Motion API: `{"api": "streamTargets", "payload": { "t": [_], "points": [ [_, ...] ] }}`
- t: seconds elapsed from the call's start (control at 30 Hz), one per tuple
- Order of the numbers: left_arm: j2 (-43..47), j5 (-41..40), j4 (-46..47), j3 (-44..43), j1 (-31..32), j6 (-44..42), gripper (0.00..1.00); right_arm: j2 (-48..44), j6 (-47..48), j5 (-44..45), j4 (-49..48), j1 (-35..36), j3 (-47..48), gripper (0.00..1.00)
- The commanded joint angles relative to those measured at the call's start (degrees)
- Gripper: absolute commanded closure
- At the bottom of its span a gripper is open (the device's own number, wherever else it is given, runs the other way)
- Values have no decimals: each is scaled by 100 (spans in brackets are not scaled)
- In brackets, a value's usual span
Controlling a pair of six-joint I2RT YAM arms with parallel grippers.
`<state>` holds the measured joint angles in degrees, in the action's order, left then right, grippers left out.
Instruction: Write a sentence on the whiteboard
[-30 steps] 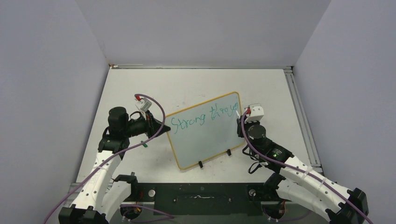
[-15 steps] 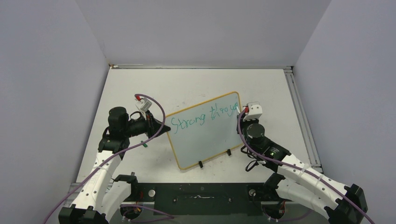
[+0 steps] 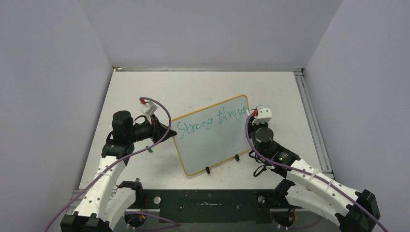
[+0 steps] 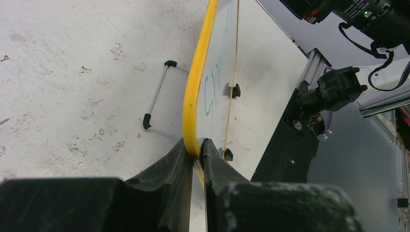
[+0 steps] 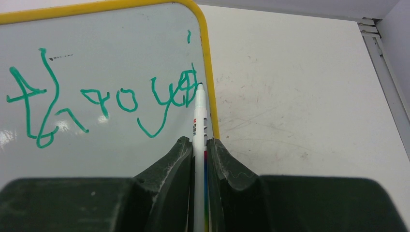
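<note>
R claw (image 5: 198,145), clenched on marker (image 5: 198,113), had nudged up vs 1 s ago. Tip sat at last letter of sentence (image 3: 196,126), by right frame of whiteboard (image 3: 212,147), propped mid surface (image 3: 193,92). L claw (image 4: 196,152) stayed clamped on its left edge. Line 1 prob. full.

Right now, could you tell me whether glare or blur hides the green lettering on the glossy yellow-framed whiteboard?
Right wrist view: green lettering sharp, small glints low left on glossy yellow-framed whiteboard; left wrist view: board nearly edge-on, writing squashed; top view: even light, no glare.
</note>
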<state>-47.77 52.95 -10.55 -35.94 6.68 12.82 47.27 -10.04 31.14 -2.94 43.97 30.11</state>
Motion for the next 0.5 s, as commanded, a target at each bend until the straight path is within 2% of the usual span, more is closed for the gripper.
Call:
{"api": "streamTargets", "payload": {
  "t": [0.0, 0.47],
  "points": [
    [75, -62, 216, -41, 27, -184, 100, 55, -30, 156, -42, -49, 172, 95],
    [83, -57, 204, -41, 24, -183, 100, -36, -303, 36, 355, -61, 78, 95]
  ]
}}
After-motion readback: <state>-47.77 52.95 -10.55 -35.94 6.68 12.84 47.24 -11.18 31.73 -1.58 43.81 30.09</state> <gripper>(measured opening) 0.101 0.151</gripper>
